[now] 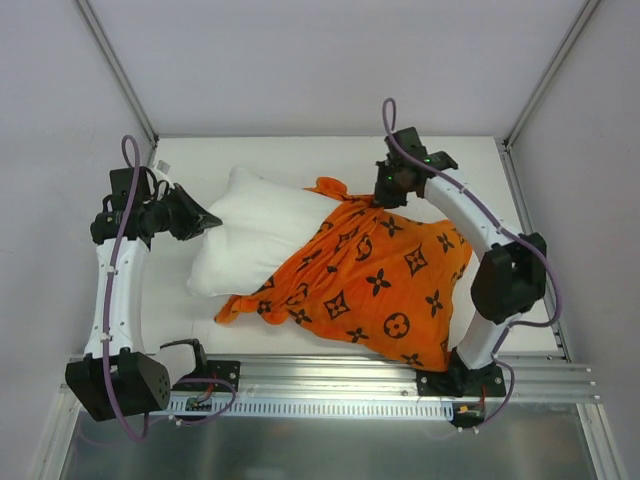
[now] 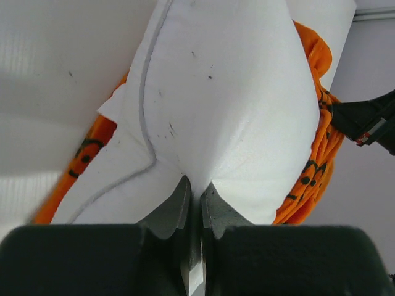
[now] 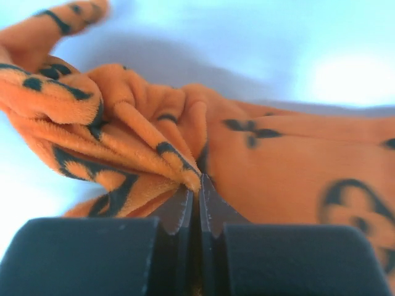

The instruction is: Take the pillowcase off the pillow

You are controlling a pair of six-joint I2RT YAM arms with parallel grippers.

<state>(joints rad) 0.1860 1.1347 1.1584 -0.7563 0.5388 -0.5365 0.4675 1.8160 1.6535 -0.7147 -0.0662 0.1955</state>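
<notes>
Anchoring is why I have the left end effector (image 1: 207,222) pinching the pillow (image 1: 250,235) at left; the right end effector (image 1: 386,196), upper centre, pinches bunched pillowcase (image 1: 385,285) for pulling away.

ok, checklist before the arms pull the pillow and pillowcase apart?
1. Left hand shut on pillow edge: ok.
2. Right hand shut on a pillowcase fold: ok.
3. Right hand pinches fabric only, no pillow inside: ok.
4. Pillow's grasped end bare of pillowcase: ok.
5. Pillow fully out: not ok, its other end is inside the pillowcase.
</notes>
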